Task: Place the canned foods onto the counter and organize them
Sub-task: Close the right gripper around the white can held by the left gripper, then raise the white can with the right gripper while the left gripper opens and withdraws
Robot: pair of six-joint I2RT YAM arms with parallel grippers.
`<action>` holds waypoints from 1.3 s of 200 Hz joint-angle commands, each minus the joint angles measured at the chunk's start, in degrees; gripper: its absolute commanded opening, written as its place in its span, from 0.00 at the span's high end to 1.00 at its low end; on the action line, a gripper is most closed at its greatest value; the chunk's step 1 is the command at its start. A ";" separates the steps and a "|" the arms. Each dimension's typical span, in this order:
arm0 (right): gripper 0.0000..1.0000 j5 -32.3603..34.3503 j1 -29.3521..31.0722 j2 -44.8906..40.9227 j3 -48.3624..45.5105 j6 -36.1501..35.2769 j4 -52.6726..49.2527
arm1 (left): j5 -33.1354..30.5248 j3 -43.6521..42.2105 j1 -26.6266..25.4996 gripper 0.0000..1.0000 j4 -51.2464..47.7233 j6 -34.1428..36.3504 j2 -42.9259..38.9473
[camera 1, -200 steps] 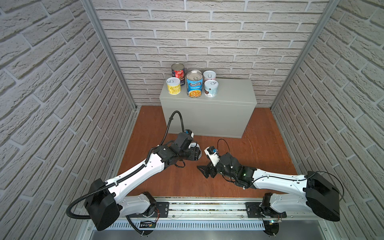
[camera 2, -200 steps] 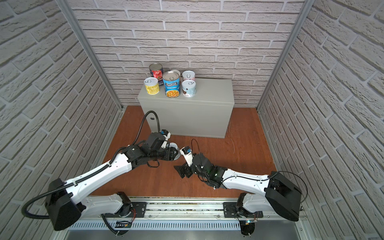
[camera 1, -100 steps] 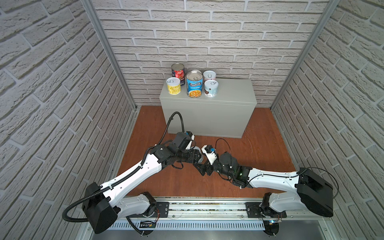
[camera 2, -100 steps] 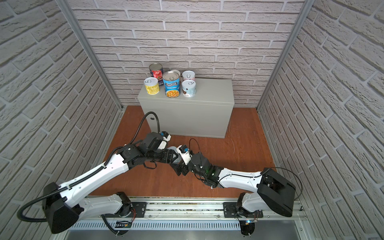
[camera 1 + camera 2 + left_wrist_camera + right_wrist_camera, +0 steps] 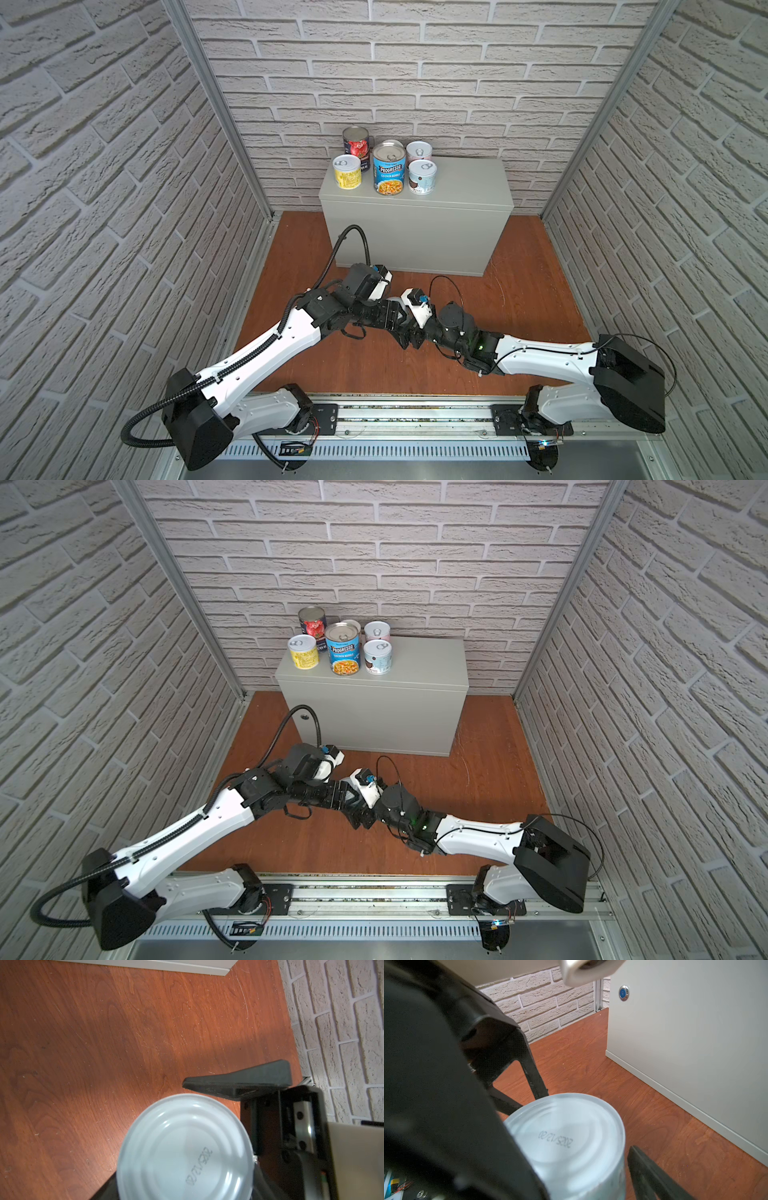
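Observation:
A white-bottomed can (image 5: 182,1147) with a date stamp hangs above the wooden floor, and my left gripper (image 5: 394,319) is shut on it. My right gripper (image 5: 406,329) meets it from the right and stands open, with its jaws astride the same can (image 5: 566,1142). One right finger (image 5: 648,1172) shows a small gap to the can's wall; the other is partly hidden. On the counter (image 5: 457,187) stand the tomato can (image 5: 356,143), a yellow can (image 5: 347,171), the blue Progresso can (image 5: 389,168) and two pale cans (image 5: 422,176).
The counter's front wall with its round lock (image 5: 623,992) stands close behind the grippers. Brick walls close in both sides and the back. The right third of the counter top holds no cans.
My right arm has edged closer to the left gripper, and its jaws now straddle the held can and have narrowed a little. The left gripper has turned the can towards it.

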 commanded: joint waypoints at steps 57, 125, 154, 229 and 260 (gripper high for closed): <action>0.27 2.66 0.30 -1.66 0.10 1.25 5.34 | 1.83 -0.84 0.39 0.39 6.66 -1.45 -2.44; 0.29 9.35 0.27 -5.89 -0.34 3.20 2.98 | 0.84 -5.44 0.50 0.02 11.59 -4.35 -3.25; 0.30 13.51 0.24 -7.07 1.20 4.41 -2.12 | 0.02 -5.47 1.12 0.02 9.46 -4.11 -2.81; 0.30 24.08 0.18 -10.62 4.24 5.37 -12.71 | -5.09 -7.23 1.73 0.02 10.62 -4.73 -8.10; 0.30 26.94 0.02 -12.21 9.34 2.55 -20.28 | -9.98 -9.66 2.00 0.02 11.58 -4.73 -13.02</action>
